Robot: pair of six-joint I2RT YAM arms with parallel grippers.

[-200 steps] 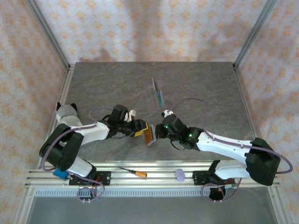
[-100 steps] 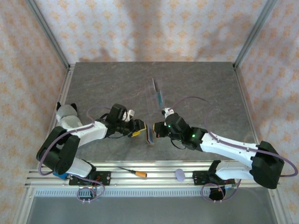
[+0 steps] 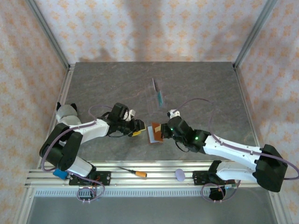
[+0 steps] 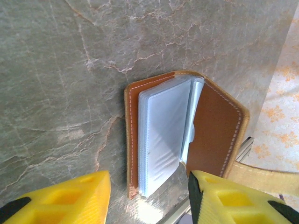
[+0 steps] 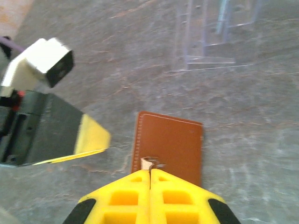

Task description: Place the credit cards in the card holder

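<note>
1. Holder (image 3: 153,134) is seen lying open on the surface (image 3: 103,88), near the front middle and between the two hands.
2. In the left wrist view the holder (image 4: 159,135) is shown with one brown cover flat on the stone. Its pale slotted pockets are fanned upward, and the other brown cover is raised at a tilt on the right.
3. The left hand (image 3: 139,128) is held low just beside the holder. Its yellow fingers (image 4: 60,198) are spread apart, and only the holder's near end lies in the gap between them. Nothing is gripped there.
4. The right hand (image 5: 150,179) is pressed together, and the tan strap of the raised cover (image 5: 170,142) is pinched at its tips. In the top view this hand (image 3: 160,132) is seen touching the holder's right side.
5. A teal card (image 3: 160,98) is stood on edge in a clear tray (image 3: 154,100), well beyond the holder toward the back of the surface.
6. An orange-handled screwdriver (image 3: 134,172) and a small purple disc (image 3: 180,175) are laid on the front rail, apart from everything else.
</note>
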